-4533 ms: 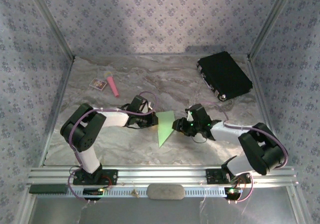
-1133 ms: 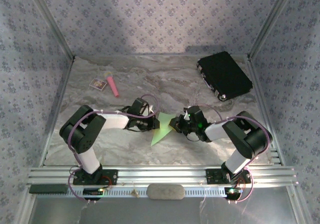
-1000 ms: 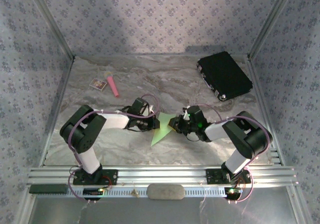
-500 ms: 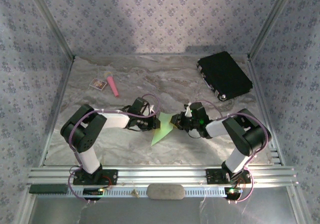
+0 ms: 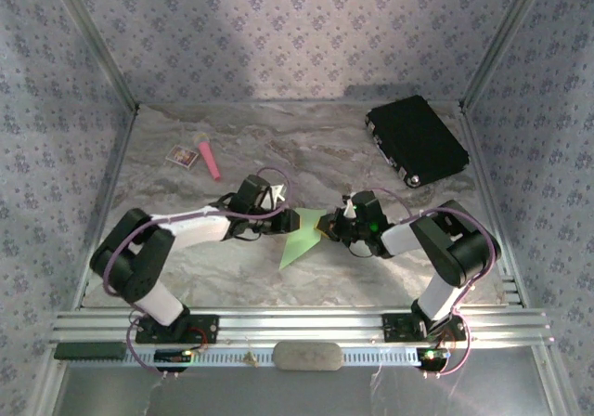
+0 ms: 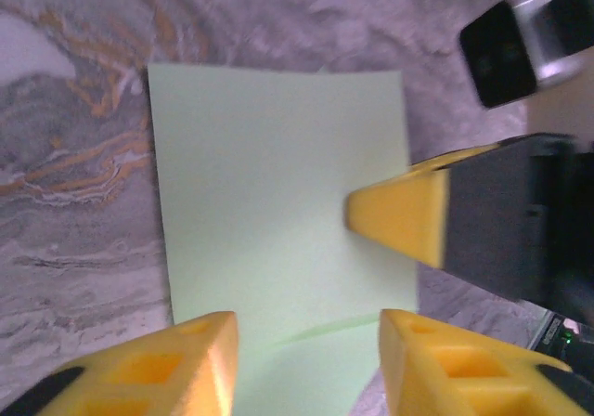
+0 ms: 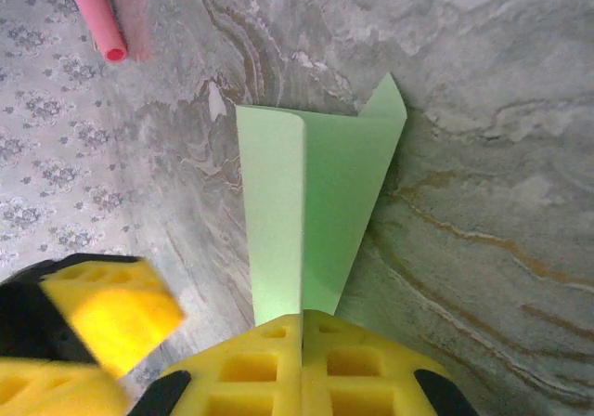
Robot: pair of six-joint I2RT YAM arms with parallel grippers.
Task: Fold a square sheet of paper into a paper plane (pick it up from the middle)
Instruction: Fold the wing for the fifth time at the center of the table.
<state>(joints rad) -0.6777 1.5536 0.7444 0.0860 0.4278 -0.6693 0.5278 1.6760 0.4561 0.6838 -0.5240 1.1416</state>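
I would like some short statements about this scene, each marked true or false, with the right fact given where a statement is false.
1. The right gripper is shut on the folded green paper. True.
2. The left gripper is clamped shut. False: its jaws stand apart over the paper.
3. The pink stick lies on the paper. False: it lies well away from it, at the back left, beside a small card.
4. A black case lies at the back right of the table. True.

lime-green paper (image 6: 278,184) between parted left pincer (image 6: 306,332)
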